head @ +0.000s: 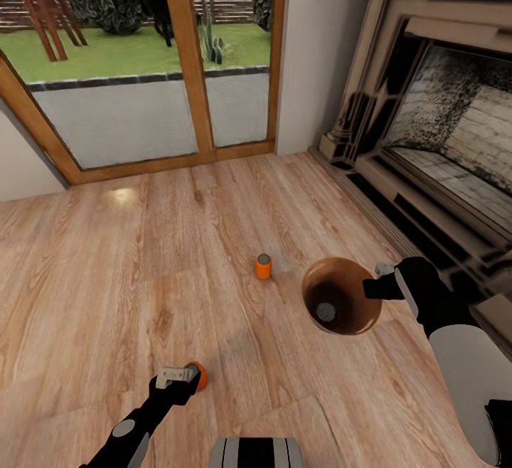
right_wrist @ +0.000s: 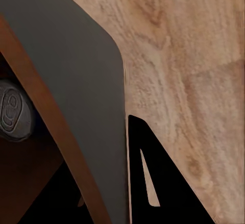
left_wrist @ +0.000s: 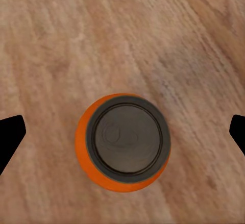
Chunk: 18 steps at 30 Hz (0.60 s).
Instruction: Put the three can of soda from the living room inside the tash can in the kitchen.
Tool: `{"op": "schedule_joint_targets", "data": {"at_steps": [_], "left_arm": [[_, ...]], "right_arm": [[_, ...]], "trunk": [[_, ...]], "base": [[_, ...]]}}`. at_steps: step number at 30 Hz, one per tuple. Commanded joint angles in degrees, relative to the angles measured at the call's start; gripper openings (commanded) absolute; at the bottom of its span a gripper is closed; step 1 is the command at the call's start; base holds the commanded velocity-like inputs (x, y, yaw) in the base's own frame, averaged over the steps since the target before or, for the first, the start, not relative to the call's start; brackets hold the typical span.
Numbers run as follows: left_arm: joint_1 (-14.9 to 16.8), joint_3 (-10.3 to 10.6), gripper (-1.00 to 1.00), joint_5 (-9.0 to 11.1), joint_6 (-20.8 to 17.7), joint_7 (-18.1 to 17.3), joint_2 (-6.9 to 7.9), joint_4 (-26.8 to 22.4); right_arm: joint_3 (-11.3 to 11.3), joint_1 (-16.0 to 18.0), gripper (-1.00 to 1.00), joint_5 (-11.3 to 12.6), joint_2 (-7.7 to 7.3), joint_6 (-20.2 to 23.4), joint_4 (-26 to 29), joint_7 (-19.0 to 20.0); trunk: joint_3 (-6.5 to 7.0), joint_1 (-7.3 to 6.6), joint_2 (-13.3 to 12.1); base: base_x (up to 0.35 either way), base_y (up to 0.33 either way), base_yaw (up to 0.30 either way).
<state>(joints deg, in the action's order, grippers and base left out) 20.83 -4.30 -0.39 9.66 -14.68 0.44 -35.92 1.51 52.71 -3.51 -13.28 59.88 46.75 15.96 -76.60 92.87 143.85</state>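
Pickup of the second soda can point(left_wrist: 122, 147) — left gripper point(left_wrist: 122, 132) spread wide directly above it; next, descend and close. Right gripper point(head: 372, 288) clamps the bin's rim point(head: 320, 269).

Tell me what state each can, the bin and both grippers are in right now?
Middle can: upright on the floor, untouched.
Near can: upright, between the open fingers.
Third can: inside the bin.
Bin: held by its rim.
Left gripper: open.
Right gripper: shut on the bin's rim.
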Motion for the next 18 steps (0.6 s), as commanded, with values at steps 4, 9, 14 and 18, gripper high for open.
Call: {"op": "schedule_joint_targets", "data": {"at_steps": [4, 9, 14, 18], "left_arm": [[0.0, 0.1, 1.0, -0.1, -0.06, 0.01, -0.05, 0.23], [0.0, 0.16, 1.0, -0.12, -0.03, 0.01, -0.03, 0.31], [0.0, 0.17, 1.0, -0.14, 0.0, 0.01, -0.03, 0.39], [0.0, 0.17, 1.0, -0.14, 0.0, 0.01, -0.04, 0.4]], "right_arm": [[-0.08, 0.02, -1.0, 1.25, 0.08, 0.12, 0.01, 0.06], [-0.06, 0.02, -1.0, 1.23, 0.08, 0.12, 0.01, 0.04], [-0.15, 0.02, -1.0, 1.22, 0.09, 0.12, 0.01, 0.04], [-0.18, 0.02, -1.0, 1.22, 0.1, 0.12, 0.01, 0.04]], "trunk": [[0.01, -0.01, 0.0], [0.01, -0.01, 0.0], [0.01, -0.01, 0.0], [0.01, -0.01, 0.0]], "base": [[0.023, 0.003, 0.0], [0.111, 0.0, 0.0], [0.027, 0.0, 0.0], [0.005, 0.0, 0.0]]}}
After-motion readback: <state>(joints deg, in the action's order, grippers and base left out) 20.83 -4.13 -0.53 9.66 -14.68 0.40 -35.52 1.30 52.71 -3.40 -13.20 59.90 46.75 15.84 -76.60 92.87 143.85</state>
